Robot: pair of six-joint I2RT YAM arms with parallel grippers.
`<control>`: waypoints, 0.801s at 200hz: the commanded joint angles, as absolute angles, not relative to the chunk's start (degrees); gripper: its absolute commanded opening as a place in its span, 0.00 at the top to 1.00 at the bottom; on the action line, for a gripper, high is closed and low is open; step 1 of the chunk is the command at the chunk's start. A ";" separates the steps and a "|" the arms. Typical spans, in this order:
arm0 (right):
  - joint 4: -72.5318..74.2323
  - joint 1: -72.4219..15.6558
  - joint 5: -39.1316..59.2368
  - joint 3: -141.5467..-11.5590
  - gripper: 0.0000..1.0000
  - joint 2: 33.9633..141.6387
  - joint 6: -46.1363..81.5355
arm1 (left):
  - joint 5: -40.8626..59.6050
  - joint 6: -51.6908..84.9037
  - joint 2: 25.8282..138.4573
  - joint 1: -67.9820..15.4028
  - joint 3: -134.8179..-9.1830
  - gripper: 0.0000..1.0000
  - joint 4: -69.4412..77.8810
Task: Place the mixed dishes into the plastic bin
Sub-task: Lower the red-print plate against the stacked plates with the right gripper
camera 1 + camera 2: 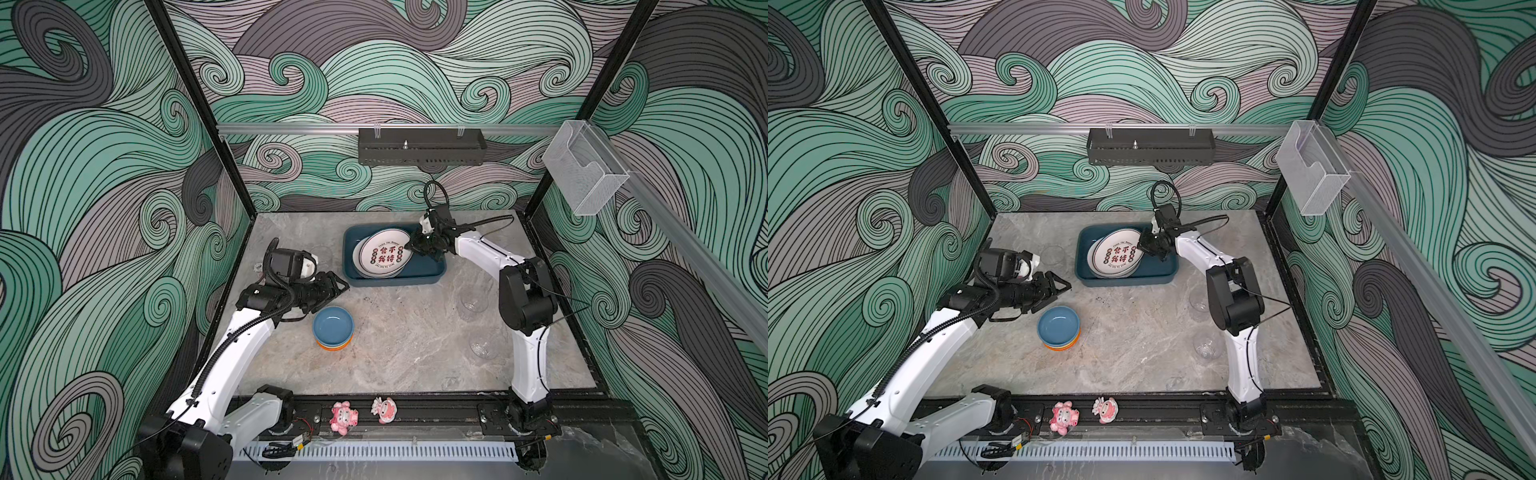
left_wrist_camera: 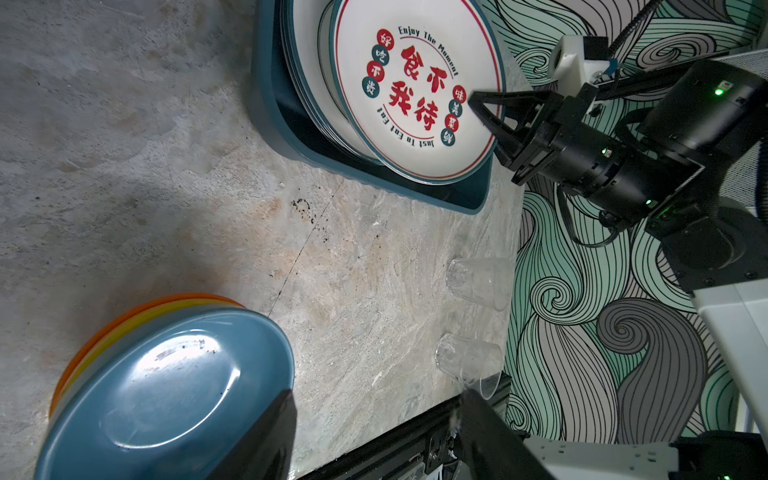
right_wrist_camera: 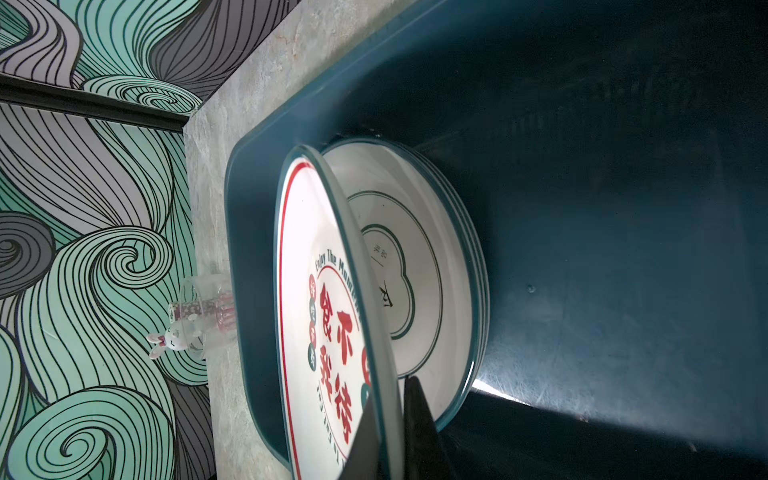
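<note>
The teal plastic bin [image 1: 395, 281] [image 1: 1125, 281] stands at the back middle of the table with a stack of white plates [image 3: 428, 249] in it. Over that stack a lettered plate [image 1: 384, 253] [image 1: 1117, 254] [image 2: 415, 91] hangs tilted. My right gripper [image 1: 415, 245] [image 1: 1144, 245] [image 3: 392, 415] is shut on its raised rim. My left gripper [image 1: 343, 286] [image 1: 1065, 286] [image 2: 374, 415] is open and empty, hovering left of the bin and just behind the stacked blue, yellow and orange bowls [image 1: 332, 326] [image 1: 1058, 324] [image 2: 166, 382].
Two clear glasses [image 1: 473, 301] [image 1: 484, 347] stand near the right arm's base side. Another glass [image 1: 322, 253] stands left of the bin, behind my left wrist. Two pink figurines [image 1: 344, 417] sit on the front rail. A black shelf [image 1: 422, 147] and a clear box [image 1: 584, 170] hang on the walls.
</note>
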State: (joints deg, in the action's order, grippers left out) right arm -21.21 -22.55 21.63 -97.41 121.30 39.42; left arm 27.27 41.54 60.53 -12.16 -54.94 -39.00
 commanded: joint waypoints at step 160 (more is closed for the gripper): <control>-20.30 -23.04 20.92 -103.62 1.00 126.73 39.37 | 28.48 41.55 60.91 -10.77 -54.40 0.34 -40.19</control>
